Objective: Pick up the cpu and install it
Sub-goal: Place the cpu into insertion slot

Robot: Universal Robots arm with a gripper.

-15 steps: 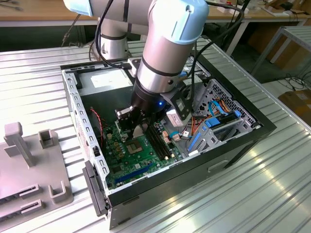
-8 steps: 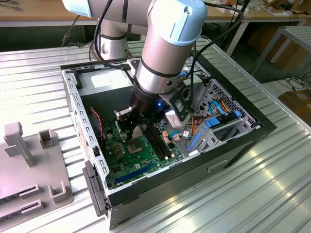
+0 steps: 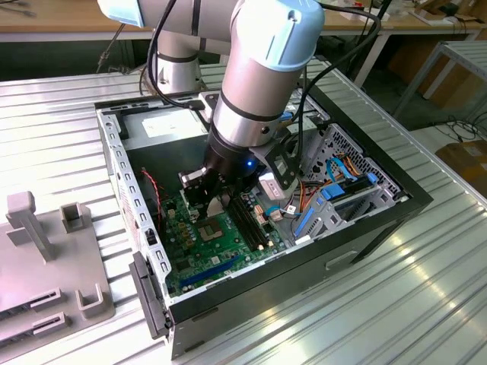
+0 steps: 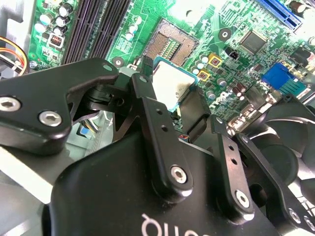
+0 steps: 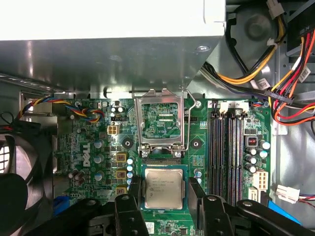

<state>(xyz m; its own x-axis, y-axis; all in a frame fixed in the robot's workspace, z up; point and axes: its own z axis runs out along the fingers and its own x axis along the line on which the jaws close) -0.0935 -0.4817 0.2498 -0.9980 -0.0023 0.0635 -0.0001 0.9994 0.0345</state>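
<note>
The cpu (image 5: 164, 188) is a small square chip with a silver-grey top, and my gripper (image 5: 165, 192) is shut on it, one black finger (image 5: 136, 192) at each side. In the second wrist view the cpu (image 4: 170, 84) hangs a little above the green motherboard (image 4: 246, 19), near the bare black-framed socket (image 4: 170, 45). The socket's metal load plate (image 5: 162, 120) stands raised. In the exterior view my gripper (image 3: 207, 201) reaches down into the open computer case (image 3: 358, 228), just above the motherboard (image 3: 221, 247).
Black memory slots (image 5: 229, 147) run beside the socket, and bundled coloured cables (image 5: 275, 93) lie past them. A black fan (image 5: 15, 167) sits on the other side. The case walls (image 3: 122, 175) ring the board. A grey fixture (image 3: 46, 266) stands at the exterior view's left.
</note>
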